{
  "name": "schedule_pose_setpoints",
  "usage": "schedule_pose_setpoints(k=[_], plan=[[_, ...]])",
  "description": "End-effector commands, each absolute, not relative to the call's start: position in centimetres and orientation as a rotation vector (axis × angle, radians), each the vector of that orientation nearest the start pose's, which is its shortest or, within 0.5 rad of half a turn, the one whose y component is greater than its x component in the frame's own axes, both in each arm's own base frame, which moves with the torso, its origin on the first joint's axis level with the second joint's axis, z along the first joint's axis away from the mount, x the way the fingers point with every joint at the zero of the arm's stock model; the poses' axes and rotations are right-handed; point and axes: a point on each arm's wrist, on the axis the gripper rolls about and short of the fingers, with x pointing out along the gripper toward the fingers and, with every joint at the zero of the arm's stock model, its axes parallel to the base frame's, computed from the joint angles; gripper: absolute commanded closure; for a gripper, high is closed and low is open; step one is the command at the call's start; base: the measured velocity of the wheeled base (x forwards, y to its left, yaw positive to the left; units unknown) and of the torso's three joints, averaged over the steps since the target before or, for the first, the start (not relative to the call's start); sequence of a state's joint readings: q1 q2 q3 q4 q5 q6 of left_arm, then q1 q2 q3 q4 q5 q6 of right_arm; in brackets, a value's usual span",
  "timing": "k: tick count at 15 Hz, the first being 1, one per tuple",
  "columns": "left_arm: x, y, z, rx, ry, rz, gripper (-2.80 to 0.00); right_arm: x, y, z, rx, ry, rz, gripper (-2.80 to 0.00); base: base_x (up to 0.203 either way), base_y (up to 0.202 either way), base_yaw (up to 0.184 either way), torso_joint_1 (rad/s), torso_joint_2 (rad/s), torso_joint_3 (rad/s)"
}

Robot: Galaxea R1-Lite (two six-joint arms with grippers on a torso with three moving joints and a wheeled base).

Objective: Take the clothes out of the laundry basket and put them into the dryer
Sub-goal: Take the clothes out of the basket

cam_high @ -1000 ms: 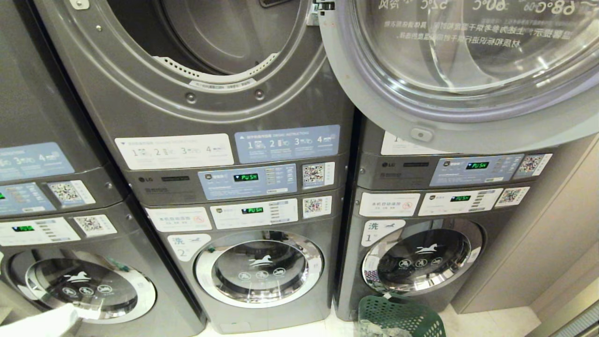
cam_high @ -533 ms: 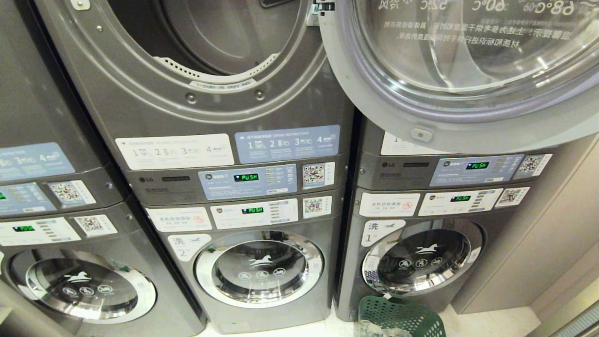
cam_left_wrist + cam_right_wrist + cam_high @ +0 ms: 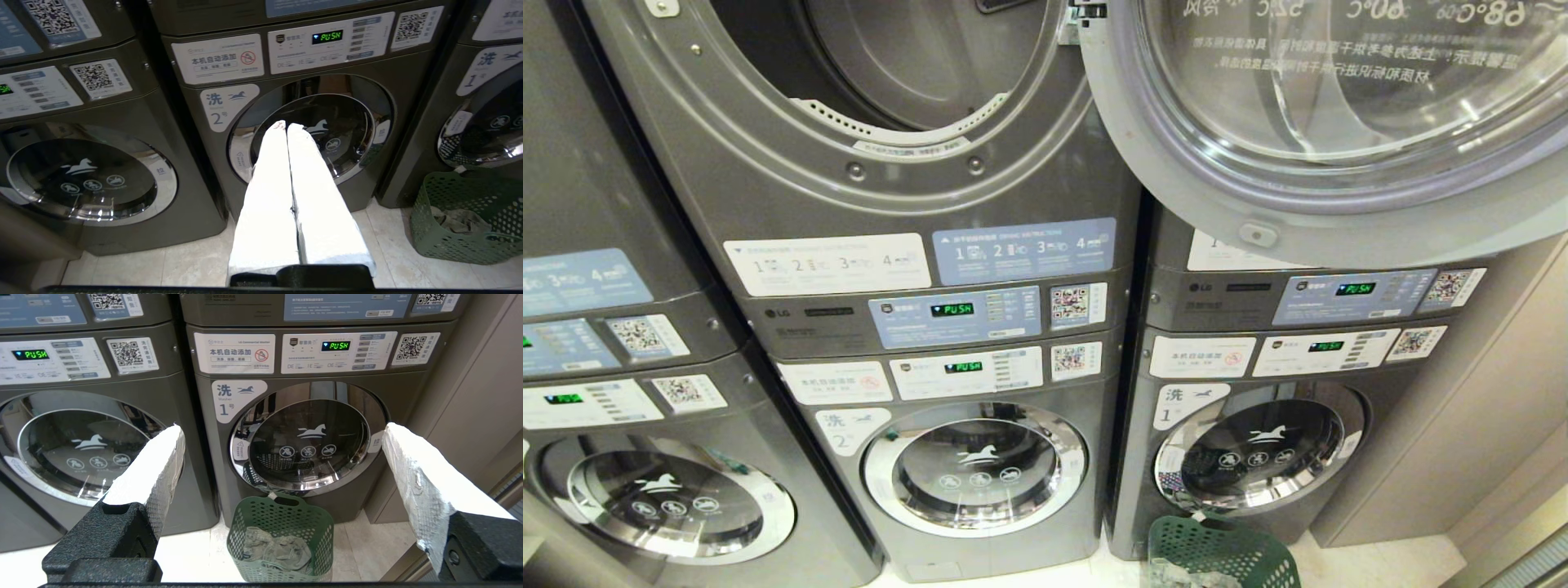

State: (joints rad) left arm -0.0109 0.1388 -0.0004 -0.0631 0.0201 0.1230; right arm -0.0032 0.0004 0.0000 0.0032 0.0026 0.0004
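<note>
The dryer (image 3: 768, 163) stands with its drum open at the top of the head view, its round glass door (image 3: 1339, 98) swung out to the right. The green laundry basket (image 3: 1233, 551) sits on the floor below, in front of the washer marked 1. The clothes (image 3: 276, 549), crumpled grey-blue denim, lie inside the basket (image 3: 282, 516). My right gripper (image 3: 282, 428) is open wide, above and back from the basket. My left gripper (image 3: 286, 124) is shut on nothing, pointing at the washer marked 2, with the basket (image 3: 449, 245) off to its side. Neither gripper shows in the head view.
Three grey stacks stand side by side: one at the left (image 3: 662, 498), the washer marked 2 (image 3: 976, 465) and the washer marked 1 (image 3: 1258, 453). The open dryer door overhangs the right stack. A beige wall (image 3: 1462, 425) closes the right side. Pale floor tiles (image 3: 196, 261) lie in front.
The white tip of my left gripper, at the bottom left of the head view a second ago, has dropped out of that view. The basket and the machines have not moved.
</note>
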Motion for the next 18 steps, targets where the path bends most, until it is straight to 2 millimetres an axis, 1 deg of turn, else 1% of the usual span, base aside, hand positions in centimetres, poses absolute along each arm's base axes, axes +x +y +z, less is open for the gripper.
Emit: schedule_pose_setpoints(k=[1, 2, 4, 12, 15, 16, 17, 18], plan=[[-2.2, 0.0, 8.0, 0.124, -0.014, -0.003, 0.0, -2.3, 0.0, 7.5, 0.0, 0.003, 0.001, -2.8, 0.0, 0.0, 0.0, 0.0, 0.0, 0.0], [-2.4, 0.0, 7.8, 0.124, -0.025, -0.013, 0.0, -2.3, 0.0, 7.5, 0.002, 0.003, 0.0, -2.8, 0.0, 0.0, 0.0, 0.0, 0.0, 0.0], [-2.3, -0.1, 7.5, 0.114, 0.007, -0.036, 0.0, -2.3, 0.0, 7.5, 0.002, 0.003, 0.0, -2.8, 0.0, 0.0, 0.0, 0.0, 0.0, 0.0], [-2.3, 0.0, 7.5, 0.065, 0.013, -0.01, 0.0, -2.3, 0.0, 7.5, 0.001, 0.003, 0.001, -2.8, 0.0, 0.0, 0.0, 0.0, 0.0, 0.0], [-2.4, 0.0, 7.6, 0.071, 0.014, -0.022, 0.0, -2.3, 0.0, 7.5, -0.078, 0.003, 0.012, -2.8, 0.0, 0.0, 0.0, 0.0, 0.0, 0.0], [-2.3, 0.0, 7.5, 0.071, 0.013, -0.02, 0.0, -2.4, 0.1, 8.1, -0.124, -0.024, 0.019, -2.8, 0.0, 0.0, 0.0, 0.0, 0.0, 0.0], [-2.3, 0.0, 7.5, 0.075, 0.013, -0.02, 0.0, -3.0, 0.1, 9.8, -0.156, -0.087, 0.042, -2.8, 0.0, 0.0, 0.0, 0.0, 0.0, 0.0], [-2.3, 0.0, 7.5, 0.08, 0.013, -0.019, 0.0, -3.8, 0.2, 12.3, -0.174, -0.164, 0.082, -2.8, 0.0, 0.0, 0.0, 0.0, 0.0, 0.0]])
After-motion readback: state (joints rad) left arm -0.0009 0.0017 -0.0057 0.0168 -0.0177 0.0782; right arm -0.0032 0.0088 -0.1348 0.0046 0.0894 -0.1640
